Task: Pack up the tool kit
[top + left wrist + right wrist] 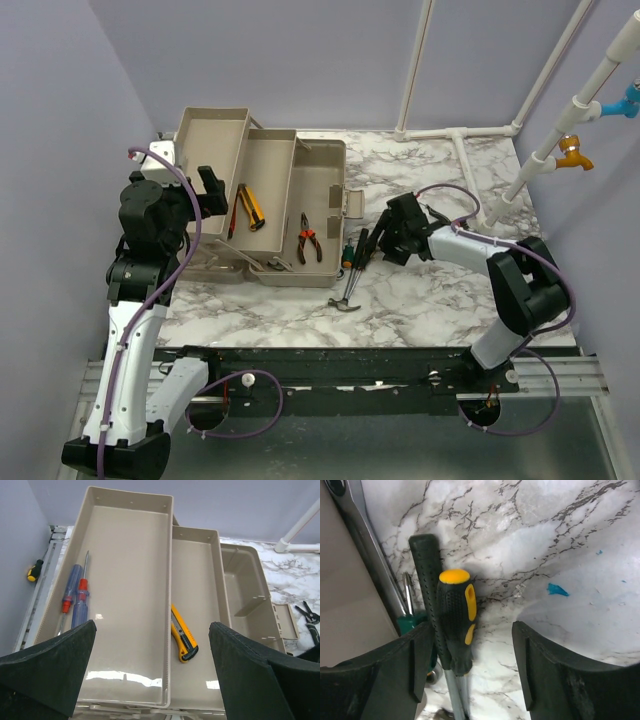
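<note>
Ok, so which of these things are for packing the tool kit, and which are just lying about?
For the job: toolbox, two blue-and-red screwdrivers, utility knife, pliers, hammer, black-and-yellow screwdriver, green screwdriver, wrench.

Just lying about: white pipes, orange fitting, blue fitting.
</note>
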